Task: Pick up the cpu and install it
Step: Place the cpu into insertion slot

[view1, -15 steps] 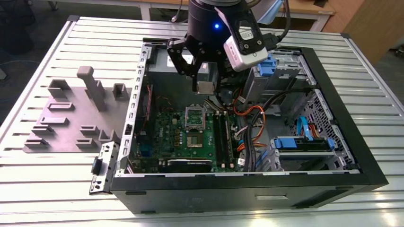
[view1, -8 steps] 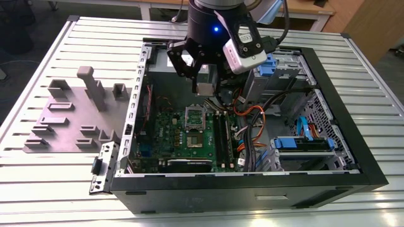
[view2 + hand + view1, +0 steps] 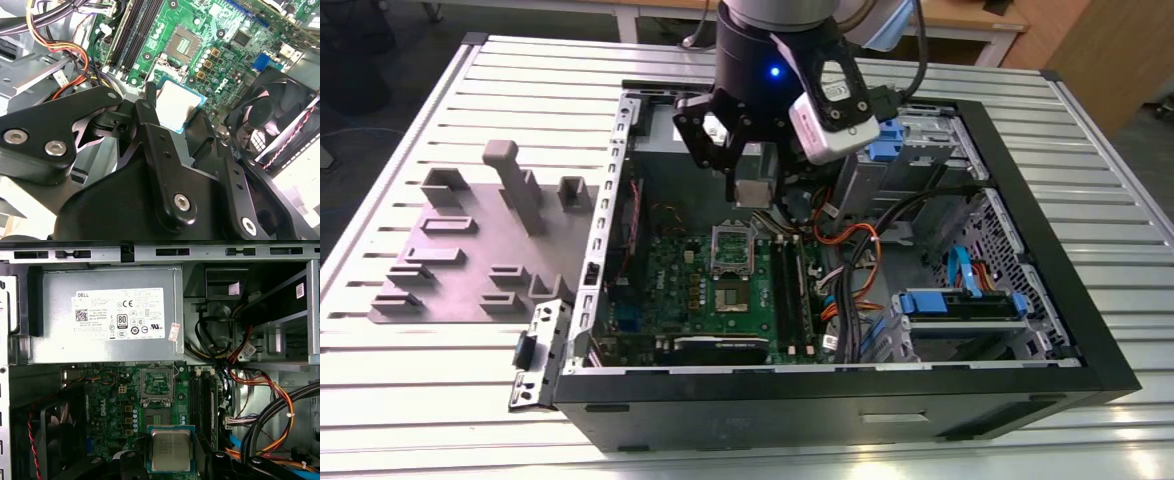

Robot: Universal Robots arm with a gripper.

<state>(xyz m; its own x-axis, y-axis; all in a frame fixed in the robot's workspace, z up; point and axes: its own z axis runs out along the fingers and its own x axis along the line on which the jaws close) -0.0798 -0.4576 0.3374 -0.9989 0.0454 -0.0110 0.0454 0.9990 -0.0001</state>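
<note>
The cpu (image 3: 171, 449) is a small square chip with a silver-grey top and a pale green rim. My gripper (image 3: 171, 462) is shut on it, one black finger on each side, as both wrist views show. In the second wrist view the cpu (image 3: 176, 104) hangs above the green motherboard (image 3: 235, 20), a little short of the empty socket (image 3: 186, 43). In the exterior view my gripper (image 3: 754, 192) is inside the open computer case (image 3: 1067, 330), with the cpu (image 3: 753, 191) held well above the socket (image 3: 734, 243).
A grey power supply (image 3: 110, 315) lies beyond the socket. Orange, black and blue cables (image 3: 265, 410) and memory slots (image 3: 202, 400) run along one side, and a black fan (image 3: 272, 117) sits on the other. A grey-purple moulded plate (image 3: 467, 250) lies at the exterior view's left.
</note>
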